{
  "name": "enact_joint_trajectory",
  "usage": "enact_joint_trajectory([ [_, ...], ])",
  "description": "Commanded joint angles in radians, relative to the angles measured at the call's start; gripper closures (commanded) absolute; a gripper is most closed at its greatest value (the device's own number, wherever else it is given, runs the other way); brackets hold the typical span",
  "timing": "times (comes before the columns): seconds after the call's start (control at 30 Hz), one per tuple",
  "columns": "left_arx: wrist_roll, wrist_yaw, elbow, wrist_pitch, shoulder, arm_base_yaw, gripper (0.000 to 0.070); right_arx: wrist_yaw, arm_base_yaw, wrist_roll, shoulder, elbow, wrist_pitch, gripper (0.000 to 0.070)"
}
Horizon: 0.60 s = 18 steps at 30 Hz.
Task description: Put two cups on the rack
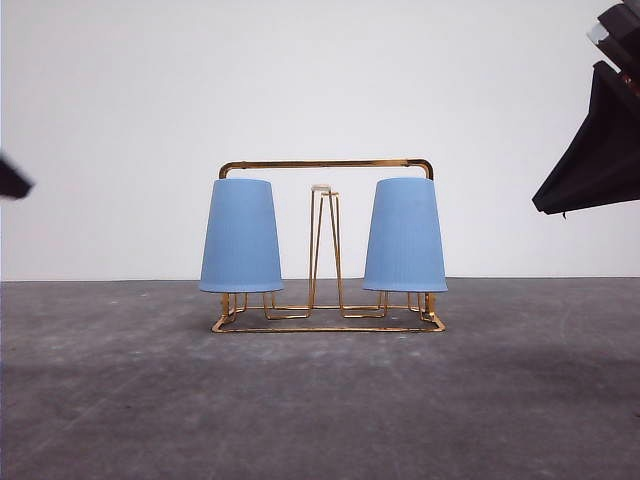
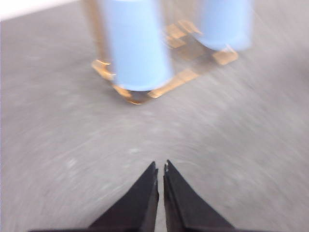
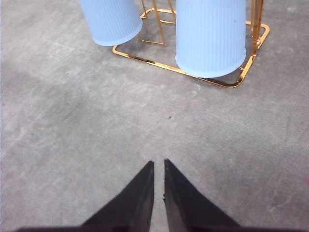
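Note:
Two light-blue ribbed cups hang upside down on the gold wire rack (image 1: pixel 327 164): one cup (image 1: pixel 241 235) on the left prongs, the other cup (image 1: pixel 405 234) on the right prongs. A bare prong with a pale tip (image 1: pixel 321 188) stands between them. In the left wrist view the rack (image 2: pixel 171 86) and cups (image 2: pixel 135 46) are blurred, and my left gripper (image 2: pixel 161 166) is shut, empty, above bare floor. My right gripper (image 3: pixel 158 163) is likewise shut and empty, short of the rack (image 3: pixel 145 58) and cup (image 3: pixel 210 36). Dark arm parts show at the front view's left edge (image 1: pixel 12 180) and upper right (image 1: pixel 600 140).
The rack stands on a grey, mottled surface (image 1: pixel 320 400) before a plain white wall (image 1: pixel 320 80). Open grey surface lies all around the rack, in front and to both sides.

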Motion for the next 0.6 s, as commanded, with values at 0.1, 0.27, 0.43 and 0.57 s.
enact_joint_trajectory([
  [0.1, -0.088, -0.021, -0.089, 0.042, -0.216, 0.092, 0.0700, 0.000, 0.005, 0.010, 0.003, 0.012, 0.010, 0.0665],
  [0.27, -0.094, -0.122, -0.166, 0.048, -0.358, 0.150, 0.0700, 0.000, 0.005, 0.010, 0.003, 0.012, 0.010, 0.0665],
  [0.43, -0.097, -0.250, -0.201, 0.054, -0.398, 0.154, 0.0700, 0.000, 0.005, 0.010, 0.003, 0.012, 0.010, 0.0665],
  [0.57, -0.099, -0.269, -0.225, 0.059, -0.398, 0.154, 0.0700, 0.000, 0.005, 0.010, 0.003, 0.012, 0.010, 0.0665],
])
